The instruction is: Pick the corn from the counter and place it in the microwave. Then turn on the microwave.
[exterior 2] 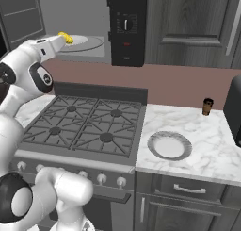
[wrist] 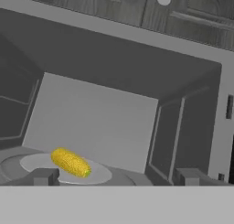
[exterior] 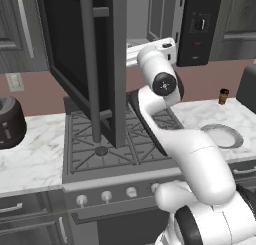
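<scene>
Corn (wrist: 70, 162), one cob, lies on the microwave (wrist: 114, 122) turntable; two fingers (wrist: 45, 176) spread apart, released.

Grey gas stove top (exterior 2: 80, 126) with dark cast grates over four burners; a row of round pale knobs (exterior 2: 101, 179) along its front edge. Round grey plate with white centre (exterior 2: 169, 145), lying flat just right of the stove. Small brown bottle with dark cap (exterior 2: 207, 106), upright near the reddish-brown back wall (exterior 2: 188, 86). Round dark lidded cooker (exterior: 10, 121), left of the stove. Dark wood-grain upper cabinets (exterior 2: 188, 27). Beige wall outlet (exterior: 14, 81).
</scene>
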